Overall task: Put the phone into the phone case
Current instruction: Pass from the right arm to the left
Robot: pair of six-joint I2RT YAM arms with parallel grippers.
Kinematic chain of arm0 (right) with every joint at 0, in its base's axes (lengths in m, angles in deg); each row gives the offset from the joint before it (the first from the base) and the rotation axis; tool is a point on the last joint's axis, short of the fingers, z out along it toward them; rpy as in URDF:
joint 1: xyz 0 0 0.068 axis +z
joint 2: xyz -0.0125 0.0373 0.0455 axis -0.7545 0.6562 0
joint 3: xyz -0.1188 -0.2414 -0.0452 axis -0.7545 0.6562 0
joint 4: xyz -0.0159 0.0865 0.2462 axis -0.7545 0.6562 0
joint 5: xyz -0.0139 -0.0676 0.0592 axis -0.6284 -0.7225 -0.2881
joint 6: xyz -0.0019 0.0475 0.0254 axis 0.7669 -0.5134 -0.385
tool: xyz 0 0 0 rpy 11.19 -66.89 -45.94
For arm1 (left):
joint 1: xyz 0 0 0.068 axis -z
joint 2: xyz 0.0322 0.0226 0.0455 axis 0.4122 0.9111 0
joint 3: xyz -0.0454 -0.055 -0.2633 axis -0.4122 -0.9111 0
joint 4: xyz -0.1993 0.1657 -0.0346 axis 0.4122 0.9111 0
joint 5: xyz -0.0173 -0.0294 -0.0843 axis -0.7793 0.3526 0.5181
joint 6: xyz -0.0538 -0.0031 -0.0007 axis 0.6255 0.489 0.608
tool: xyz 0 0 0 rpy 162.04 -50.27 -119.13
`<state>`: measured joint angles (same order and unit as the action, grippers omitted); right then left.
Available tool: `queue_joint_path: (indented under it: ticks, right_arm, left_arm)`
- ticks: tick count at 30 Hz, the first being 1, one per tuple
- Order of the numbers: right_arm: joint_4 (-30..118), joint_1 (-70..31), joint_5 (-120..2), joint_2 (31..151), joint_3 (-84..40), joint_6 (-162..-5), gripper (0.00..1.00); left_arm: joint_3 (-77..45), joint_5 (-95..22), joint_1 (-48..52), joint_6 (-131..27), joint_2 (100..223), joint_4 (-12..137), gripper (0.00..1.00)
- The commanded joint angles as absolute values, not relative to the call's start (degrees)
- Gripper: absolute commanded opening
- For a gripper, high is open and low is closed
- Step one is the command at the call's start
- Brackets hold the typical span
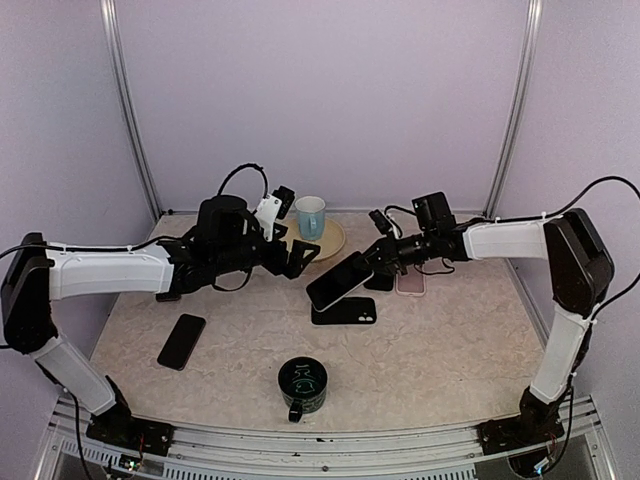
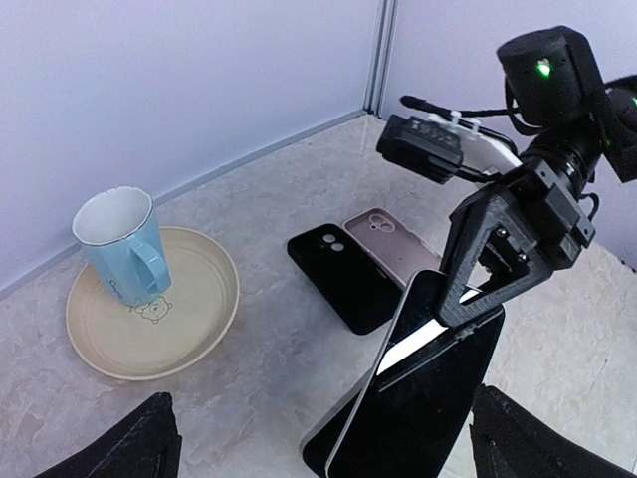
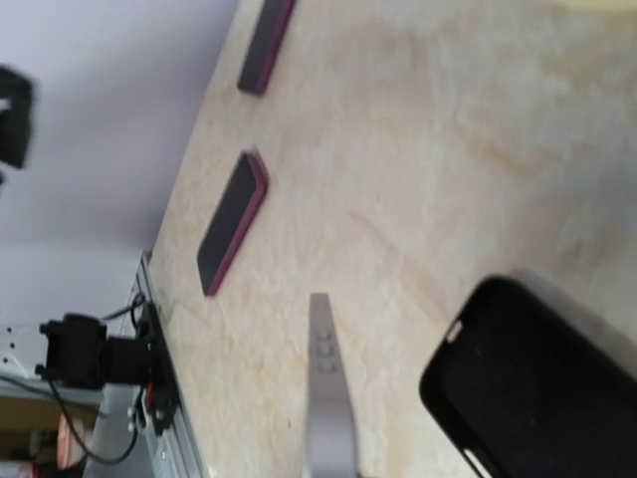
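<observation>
The phone (image 1: 340,280) is dark with a silver edge and hangs tilted over the open black phone case (image 1: 347,312) lying flat at the table's middle. My right gripper (image 1: 374,259) is shut on the phone's upper end. The left wrist view shows the phone (image 2: 428,398) clamped by a right finger (image 2: 476,271), with the case's corner (image 2: 320,450) under it. The right wrist view shows the phone edge-on (image 3: 326,398) and the case (image 3: 542,383) beside it. My left gripper (image 1: 301,254) is open and empty, just left of the phone.
A second black case (image 2: 338,274) and a pink case (image 2: 390,239) lie behind the phone. A blue mug (image 1: 310,215) stands on a cream plate (image 1: 333,240) at the back. A black mug (image 1: 302,385) is at the front. A dark red-edged phone (image 1: 181,340) lies front left.
</observation>
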<state>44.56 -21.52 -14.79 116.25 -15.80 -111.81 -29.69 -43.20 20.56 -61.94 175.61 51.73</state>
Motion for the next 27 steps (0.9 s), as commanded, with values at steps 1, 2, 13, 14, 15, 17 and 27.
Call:
queue_joint_path:
  ticks: [1, 2, 13, 14, 15, 17, 27]
  right_arm:
    - [33.7, -23.5, -16.5, 109.3, -12.1, -114.3, 0.00]
    - [31.3, -24.0, -17.0, 108.1, -10.3, -115.5, 0.00]
    - [9.6, -26.0, -19.7, 99.5, 1.6, -121.7, 0.00]
    - [8.0, -26.0, -20.0, 99.0, 2.4, -121.9, 0.00]
    - [6.4, -26.0, -20.2, 98.5, 3.1, -122.0, 0.00]
    - [3.1, -26.0, -20.5, 97.9, 4.3, -122.4, 0.00]
    - [-11.9, -25.9, -17.5, 99.6, 7.7, -127.3, 0.00]
  left_arm:
    - [-30.4, -35.1, 17.8, -52.5, 175.0, 48.4, 0.99]
    - [-30.5, -33.6, 17.0, -50.9, 175.2, 47.8, 0.99]
    - [-25.7, -19.9, 12.1, -36.2, 180.7, 44.4, 0.99]
    - [-25.3, -18.5, 11.9, -35.1, 181.6, 44.0, 0.99]
    - [-25.1, -17.0, 11.7, -33.9, 182.2, 43.3, 0.99]
    - [-25.1, -13.9, 11.3, -31.5, 183.2, 41.0, 0.99]
    - [-24.5, -4.1, 11.4, -20.4, 188.8, 29.7, 0.96]
